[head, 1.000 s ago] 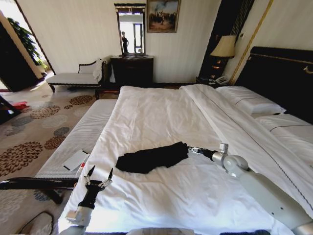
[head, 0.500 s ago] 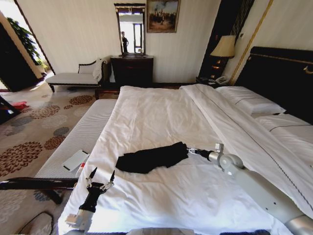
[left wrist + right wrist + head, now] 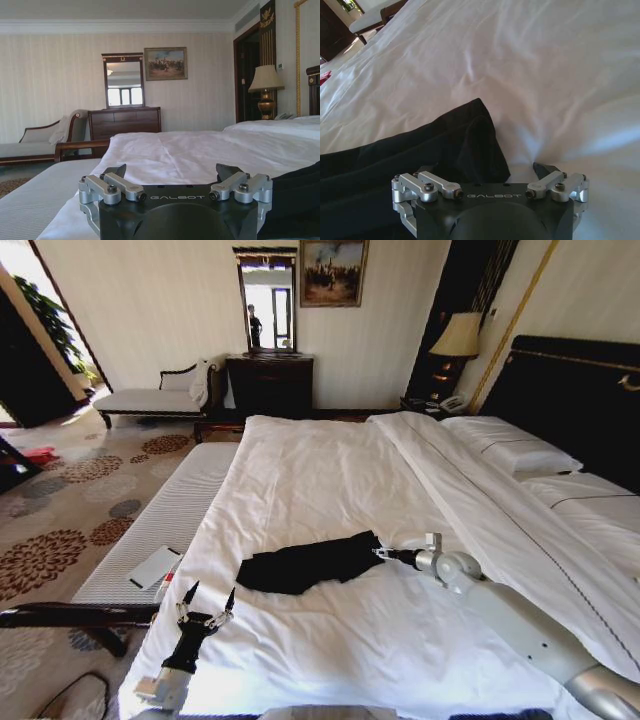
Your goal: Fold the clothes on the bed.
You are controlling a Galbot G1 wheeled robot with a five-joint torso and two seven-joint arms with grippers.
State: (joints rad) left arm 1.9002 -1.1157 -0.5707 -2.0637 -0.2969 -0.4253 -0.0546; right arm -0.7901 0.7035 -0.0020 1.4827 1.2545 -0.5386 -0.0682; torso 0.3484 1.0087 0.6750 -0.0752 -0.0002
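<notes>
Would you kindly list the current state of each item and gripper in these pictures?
T-shirt: bunched into a narrow strip, lying on the bed.
Bed: made, white duvet spread flat.
Right gripper: fingers open, at the T-shirt's end.
Left gripper: fingers open, raised near the bed's edge, apart from the T-shirt.

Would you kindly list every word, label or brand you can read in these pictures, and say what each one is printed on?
"GALBOT": on the black body of the left gripper, in the left wrist view.
"GALBOT": on the black body of the right gripper, in the right wrist view.
The black T-shirt on the bed shows no readable lettering.
The white card on the bench is too small to read.
</notes>
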